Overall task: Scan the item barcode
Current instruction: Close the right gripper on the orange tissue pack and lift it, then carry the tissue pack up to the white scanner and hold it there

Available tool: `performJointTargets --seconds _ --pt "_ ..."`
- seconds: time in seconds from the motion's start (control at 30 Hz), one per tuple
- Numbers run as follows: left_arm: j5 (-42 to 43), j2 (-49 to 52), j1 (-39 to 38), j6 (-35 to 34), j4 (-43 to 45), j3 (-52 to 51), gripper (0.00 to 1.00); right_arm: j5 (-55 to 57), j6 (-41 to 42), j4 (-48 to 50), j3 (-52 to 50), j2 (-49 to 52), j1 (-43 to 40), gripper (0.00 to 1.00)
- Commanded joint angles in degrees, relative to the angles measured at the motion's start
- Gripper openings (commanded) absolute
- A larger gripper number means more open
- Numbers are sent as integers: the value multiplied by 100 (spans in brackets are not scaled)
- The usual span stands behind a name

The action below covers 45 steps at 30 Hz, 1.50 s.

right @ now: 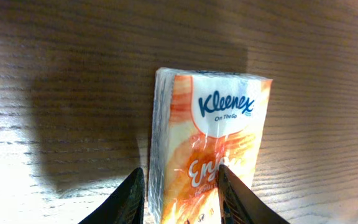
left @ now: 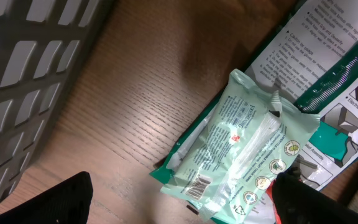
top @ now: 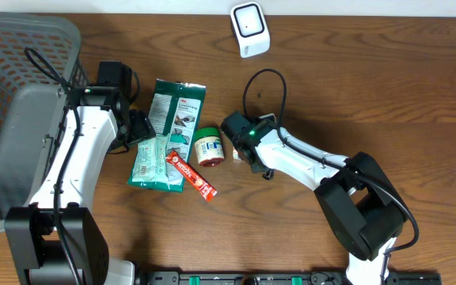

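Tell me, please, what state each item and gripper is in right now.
Orange-and-white Kleenex tissue pack: between right gripper fingers, grip unclear.
Pale green plastic packet: lying flat, untouched.
Left gripper: open above it.
Red stick sachet: lying flat.
White barcode scanner: no item near it.

The tissue pack (right: 210,155) was orange and white with blue lettering. The pouch (left: 241,149) was pale green, the stick packet (top: 191,174) red, the scanner (top: 249,29) white, the basket (top: 22,47) grey latticework, the table (top: 370,87) brown woodgrain.

Jar (top: 208,147) beside pouch (top: 153,163), scanner (top: 249,29) behind
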Motion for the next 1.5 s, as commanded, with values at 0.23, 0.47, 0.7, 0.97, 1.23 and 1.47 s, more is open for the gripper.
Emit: performJointTargets --seconds 0.23,0.47,0.7,0.97,1.23,1.47 --pt "-50 -125 24 13 -13 72 93 96 -221 39 -363 -81 7 2" --pt "-50 -125 24 13 -13 72 93 85 -697 -761 238 -258 28 1" --pt "-50 -125 24 13 -13 72 93 -885 -1091 -2197 1797 -651 -186 1" --pt "-50 -125 24 13 -13 72 93 -3320 -1622 -2787 3956 -787 -1058 1" --pt "-50 -125 24 13 -13 72 93 -4824 -1543 -2562 5152 -728 -2050 1" --pt "-50 -125 24 13 -13 72 93 -5836 -933 -1744 5836 -262 -2522 1"
